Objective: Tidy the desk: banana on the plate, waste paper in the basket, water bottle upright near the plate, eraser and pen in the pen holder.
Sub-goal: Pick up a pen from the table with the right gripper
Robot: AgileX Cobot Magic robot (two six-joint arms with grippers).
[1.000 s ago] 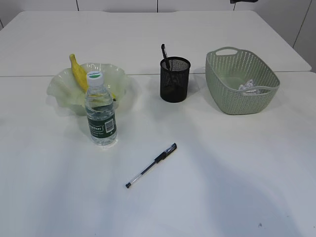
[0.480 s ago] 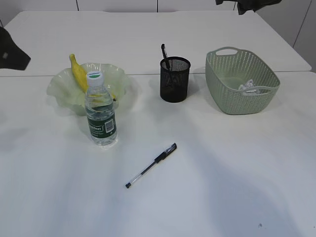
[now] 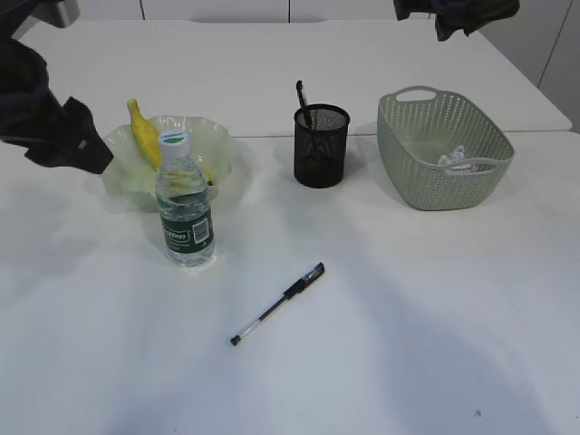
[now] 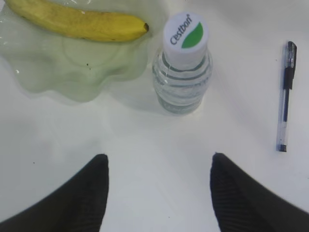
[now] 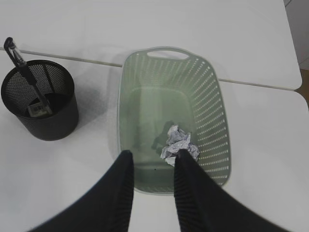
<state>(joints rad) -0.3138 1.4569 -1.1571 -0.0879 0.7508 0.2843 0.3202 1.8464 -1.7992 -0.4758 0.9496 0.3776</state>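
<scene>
The banana (image 4: 77, 21) lies on the pale green plate (image 4: 72, 72). The water bottle (image 3: 186, 204) stands upright just in front of the plate (image 3: 217, 149). A pen (image 3: 276, 304) lies loose on the table, right of the bottle (image 4: 185, 36) in the left wrist view. The black mesh pen holder (image 5: 41, 99) holds another pen (image 5: 19, 60) and a small pale block (image 5: 37, 110) that looks like the eraser. Crumpled waste paper (image 5: 179, 144) sits in the green basket (image 5: 212, 121). My left gripper (image 4: 159, 157) hangs open and empty to the left of the plate and bottle. My right gripper (image 5: 154, 154) is open and empty above the basket's near rim.
My left arm (image 3: 45, 118) covers the plate's left edge in the exterior view. The right arm (image 3: 462, 14) shows at the top edge above the basket (image 3: 444, 159). A seam between two white tabletops runs behind the pen holder (image 3: 321, 145).
My left arm has come in from the left edge and moved right toward the plate. The right arm has appeared at the top right. No object has moved.
</scene>
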